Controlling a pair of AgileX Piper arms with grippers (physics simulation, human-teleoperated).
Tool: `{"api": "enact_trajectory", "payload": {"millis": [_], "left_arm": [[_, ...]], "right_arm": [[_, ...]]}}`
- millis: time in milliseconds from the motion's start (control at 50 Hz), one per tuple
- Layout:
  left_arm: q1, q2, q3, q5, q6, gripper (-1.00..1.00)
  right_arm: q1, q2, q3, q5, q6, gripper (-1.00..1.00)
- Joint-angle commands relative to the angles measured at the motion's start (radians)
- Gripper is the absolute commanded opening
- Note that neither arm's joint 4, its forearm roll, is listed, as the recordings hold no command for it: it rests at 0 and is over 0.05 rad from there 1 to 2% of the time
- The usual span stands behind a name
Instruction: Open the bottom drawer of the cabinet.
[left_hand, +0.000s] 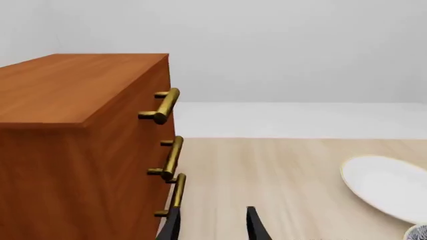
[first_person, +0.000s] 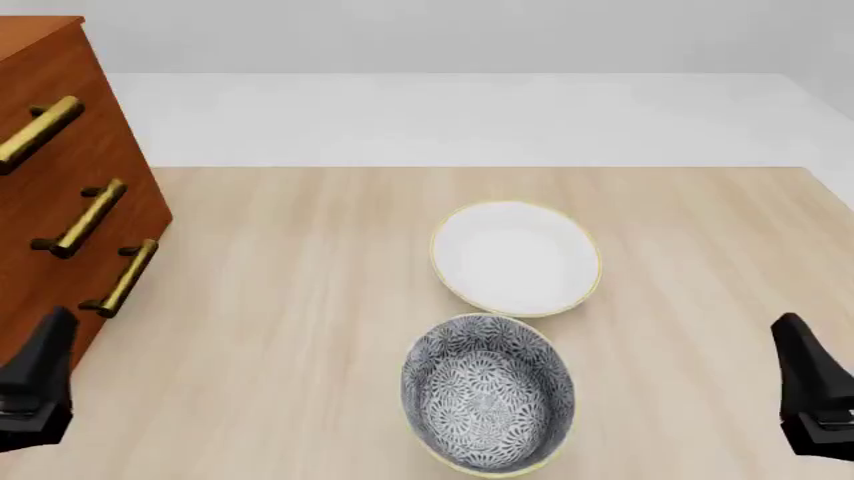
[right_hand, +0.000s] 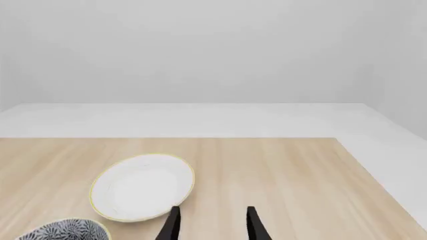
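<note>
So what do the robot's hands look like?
Both are plain black. Each hand, left and right, has two thin, flat fingers that taper to narrow tips. From the front view they look like dark, blocky wedges. No cables, markings or colours show.

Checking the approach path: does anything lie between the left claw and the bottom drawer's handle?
Nothing: the left wrist view shows left claw beside the bottom drawer's handle, no object between.

No readable text, labels, brands, numbers or signs in any view. Cabinet (first_person: 60, 150) faces are plain wood grain, brass handles unmarked. White bowl (first_person: 515, 258) is blank. Patterned bowl (first_person: 489, 392) carries only a leaf-like print, no lettering. Table (first_person: 294, 300) surface and the back wall are bare of markings.
</note>
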Motion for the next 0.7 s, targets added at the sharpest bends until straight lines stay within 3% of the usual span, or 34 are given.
{"api": "enact_trajectory", "payload": {"millis": [20,200,360,400,440,520,700], "left_arm": [[-0.057,-0.049,-0.007,0.047,0.008,1.00],[-0.099,-0.053,-0.039,0.075,0.082,1.00],[-0.182,-0.053,-0.072,0.102,0.244,1.00],[-0.206,-0.052,-0.058,0.090,0.355,1.00],[-0.217,-0.022,-0.051,0.067,0.398,1.00],[-0.234,0.141,-0.038,-0.055,0.451,1.00],[-0.229,0.505,0.001,-0.388,0.702,1.00]], "right_arm": [[0.000,-0.001,-0.007,0.008,0.000,1.00],[-0.001,-0.001,-0.005,0.006,0.000,1.00],[-0.001,-0.002,-0.004,0.006,0.001,1.00],[0.000,-0.002,-0.005,0.007,0.000,1.00],[-0.001,-0.002,-0.006,0.009,0.002,1.00],[-0.001,-0.003,-0.009,0.013,0.001,1.00],[0.000,-0.002,-0.008,0.010,0.000,1.00]]}}
